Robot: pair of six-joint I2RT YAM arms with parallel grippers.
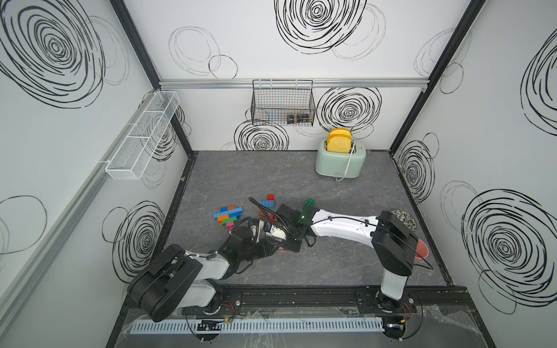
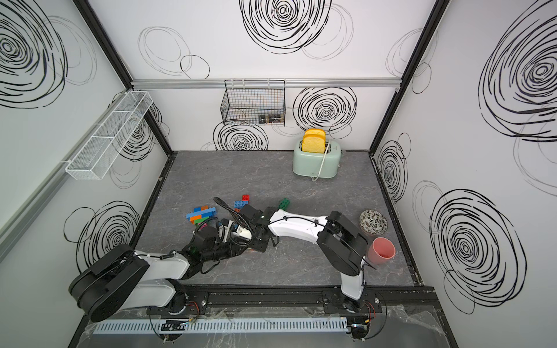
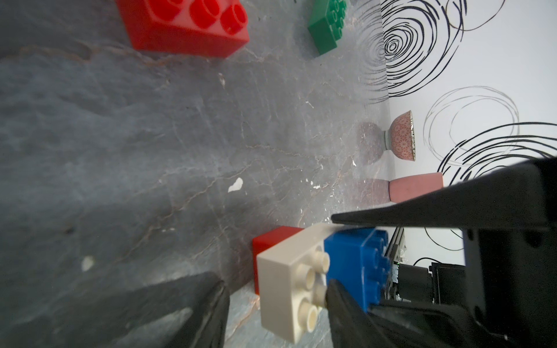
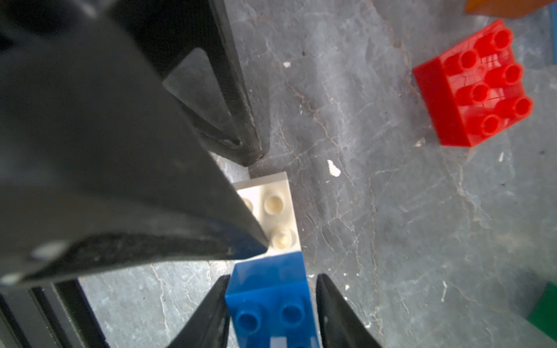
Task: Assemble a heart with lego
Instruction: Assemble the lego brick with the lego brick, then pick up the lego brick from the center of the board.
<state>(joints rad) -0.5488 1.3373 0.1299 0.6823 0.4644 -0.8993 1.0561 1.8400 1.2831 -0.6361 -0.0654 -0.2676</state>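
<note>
A small stack of a white brick (image 3: 286, 280), a blue brick (image 3: 351, 262) and a red brick (image 3: 269, 244) sits between both grippers, just above the grey table (image 1: 331, 265). My left gripper (image 3: 277, 286) is open around the white brick: one finger touches its studs and a gap shows on the other side. My right gripper (image 4: 272, 277) is open around the blue brick (image 4: 268, 289), with a gap at one finger. A partly built multicoloured lego piece (image 1: 230, 215) lies to the left. In both top views the arms hide most of the stack.
Loose bricks lie nearby: a red one (image 4: 473, 87), a green one (image 1: 310, 205), and red and blue ones (image 1: 268, 200). A toaster (image 1: 340, 159) stands at the back. A patterned bowl (image 2: 373, 222) and a pink cup (image 2: 381, 250) stand at the right.
</note>
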